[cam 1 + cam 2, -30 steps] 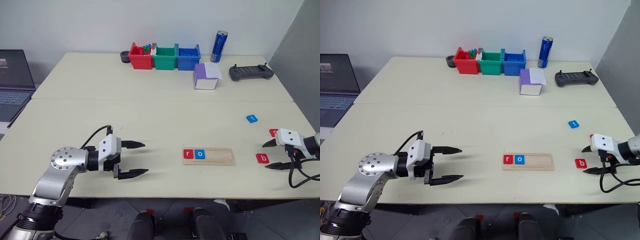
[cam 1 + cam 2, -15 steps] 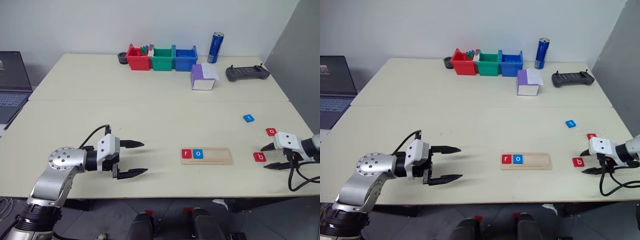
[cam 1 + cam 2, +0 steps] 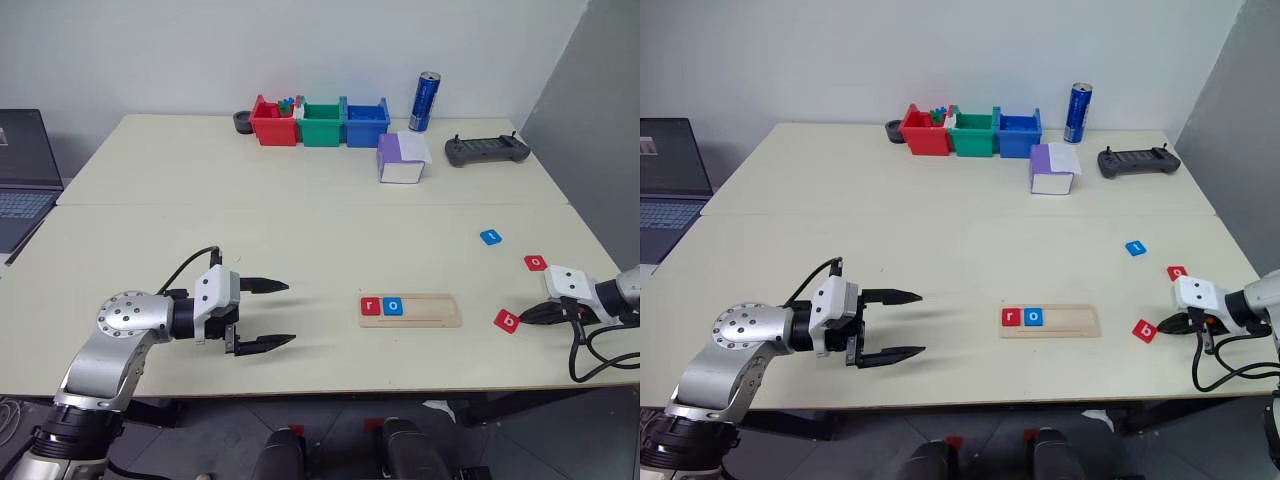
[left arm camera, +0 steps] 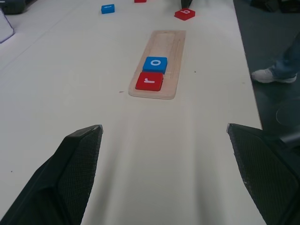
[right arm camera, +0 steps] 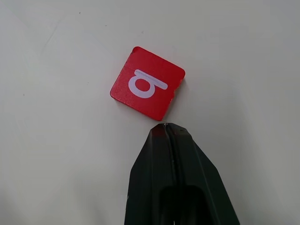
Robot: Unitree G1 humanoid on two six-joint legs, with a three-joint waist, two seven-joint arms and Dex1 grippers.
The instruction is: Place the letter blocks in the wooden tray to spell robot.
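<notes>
Behind the pale desk (image 3: 300, 230) stands a plain white wall, and a grey panel closes the right side. At the far edge of the desk there is a row of three plastic bins, red (image 3: 273, 125), green (image 3: 322, 124) and blue (image 3: 367, 122), with a blue can (image 3: 427, 101) upright to their right. A white and purple box (image 3: 401, 159) lies just in front of the blue bin, and a dark game controller (image 3: 486, 151) lies to its right. A laptop (image 3: 22, 172) is at the left border.

The wooden tray (image 3: 411, 311) lies flat near the front edge, a little right of the middle. Its two left places hold a red r block (image 3: 371, 306) and a blue o block (image 3: 393, 307), side by side and touching; the rest of the groove is bare. The other blocks are on the desk to the right of the tray: a blue t block (image 3: 490, 237) further back, a red o block (image 3: 536, 263) nearer, and a red b block (image 3: 507, 320) closest to the front.

The left hand (image 3: 262, 315) hovers over the desk, well apart from the tray on its left, with its two black fingers spread wide and nothing between them. The right hand (image 3: 528, 317) has its fingers pressed together on nothing. Its tip is just beside the b block; I cannot tell if it touches the corner.
</notes>
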